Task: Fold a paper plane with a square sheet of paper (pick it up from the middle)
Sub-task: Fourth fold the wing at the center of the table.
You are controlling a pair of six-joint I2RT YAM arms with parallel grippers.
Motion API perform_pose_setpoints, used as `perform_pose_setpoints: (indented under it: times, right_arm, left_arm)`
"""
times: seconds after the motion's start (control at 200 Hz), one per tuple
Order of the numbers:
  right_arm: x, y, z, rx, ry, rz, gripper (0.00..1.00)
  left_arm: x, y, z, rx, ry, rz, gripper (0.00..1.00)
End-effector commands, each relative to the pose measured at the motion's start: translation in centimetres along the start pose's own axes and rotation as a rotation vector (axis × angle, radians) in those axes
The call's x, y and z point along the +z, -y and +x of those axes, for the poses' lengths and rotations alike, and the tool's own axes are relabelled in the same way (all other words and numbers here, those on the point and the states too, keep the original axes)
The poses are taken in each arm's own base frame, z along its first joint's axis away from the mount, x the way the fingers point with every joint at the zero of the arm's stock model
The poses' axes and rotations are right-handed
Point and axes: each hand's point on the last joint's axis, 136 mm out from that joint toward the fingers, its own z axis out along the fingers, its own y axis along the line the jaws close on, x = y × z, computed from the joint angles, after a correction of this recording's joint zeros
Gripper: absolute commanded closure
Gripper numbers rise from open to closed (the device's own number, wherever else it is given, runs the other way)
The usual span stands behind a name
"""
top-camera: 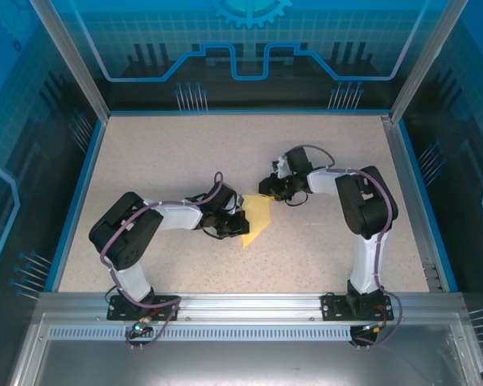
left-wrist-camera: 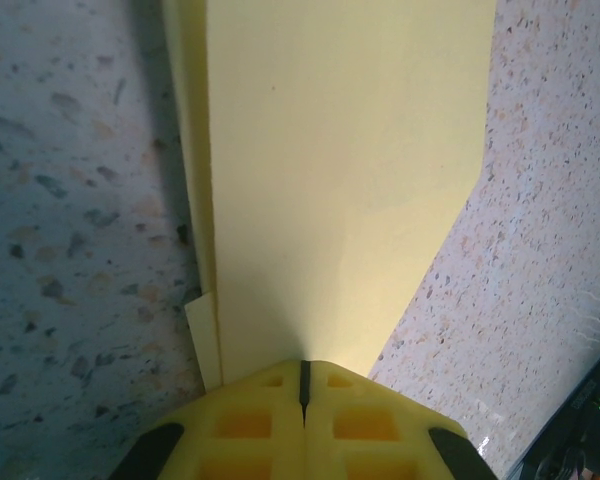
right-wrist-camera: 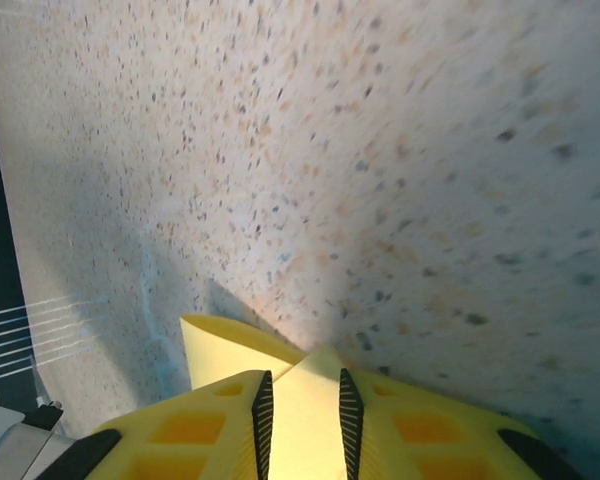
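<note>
At mid-table, left hand point(left-wrist-camera: 303, 368) clamps the folded paper sheet point(left-wrist-camera: 340, 170); right hand point(right-wrist-camera: 302, 385) narrowly straddles it, grip unclear.

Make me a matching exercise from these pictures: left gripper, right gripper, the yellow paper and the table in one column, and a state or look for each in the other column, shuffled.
1. left gripper
2. right gripper
3. yellow paper
4. table

A. speckled beige
B. jaws a little apart, a paper tip between them
C. shut on the paper
D. partly folded, between the two grippers

Pairs: 1-C, 2-B, 3-D, 4-A
</note>
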Motion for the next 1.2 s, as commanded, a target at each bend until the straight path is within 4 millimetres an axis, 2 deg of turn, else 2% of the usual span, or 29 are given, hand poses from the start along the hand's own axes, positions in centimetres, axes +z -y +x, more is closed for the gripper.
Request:
perform_pose_setpoints:
  times: [0.0, 0.15, 0.275, 0.4, 0.425, 0.475, 0.55, 0.685, 1.03, 1.11, 1.125, 1.195]
  right_arm:
    - [-2.7, 0.2, -2.3, -0.066, 0.101, 0.037, 0.69]
    - [-4.4, -0.3, -0.6, -0.085, 0.1, 0.041, 0.59]
    - [-5.4, -0.4, 1.8, -0.071, 0.091, 0.037, 0.5]
    - [-5.8, -0.4, 4.4, -0.046, 0.055, 0.031, 0.49]
    - [-5.6, 0.1, 5.7, -0.031, 0.031, 0.033, 0.49]
    - [-5.7, 0.1, 6.8, -0.023, 0.011, 0.031, 0.49]
    - [-5.8, 0.2, 8.0, -0.016, -0.012, 0.053, 0.49]
    - [-5.4, 0.1, 9.3, -0.005, -0.06, 0.066, 0.49]
    - [-3.7, -0.7, 10.6, -0.003, -0.142, 0.083, 0.5]
    - [-3.3, -0.2, 11.2, 0.009, -0.166, 0.098, 0.5]
    - [-3.4, -0.8, 10.4, -0.001, -0.153, 0.089, 0.5]
    - [-3.3, -0.6, 10.4, 0.013, -0.154, 0.105, 0.51]
  left_arm:
    - [0.3, -3.3, 3.2, -0.041, -0.103, -0.135, 1.0]
    - [-1.0, -0.5, 1.5, -0.006, -0.055, -0.095, 0.96]
    - [-2.5, 2.1, -0.3, 0.031, 0.001, -0.057, 0.91]
    - [-4.2, 4.5, -1.7, 0.054, 0.064, -0.005, 0.82]
    - [-4.4, 4.7, -1.8, 0.057, 0.073, -0.005, 0.81]
    - [-4.8, 4.4, -2.2, 0.055, 0.096, -0.024, 0.79]
    - [-5.3, 2.9, -2.8, 0.026, 0.123, -0.081, 0.74]
    - [-5.6, 0.6, -3.5, -0.021, 0.134, -0.134, 0.68]
    - [-4.3, -0.5, -3.3, -0.025, 0.077, -0.164, 0.62]
    - [-3.9, -0.6, -3.3, -0.028, 0.065, -0.163, 0.63]
    - [-3.8, -0.5, -3.3, -0.028, 0.062, -0.162, 0.63]
    - [-3.6, -0.4, -3.3, -0.026, 0.051, -0.158, 0.64]
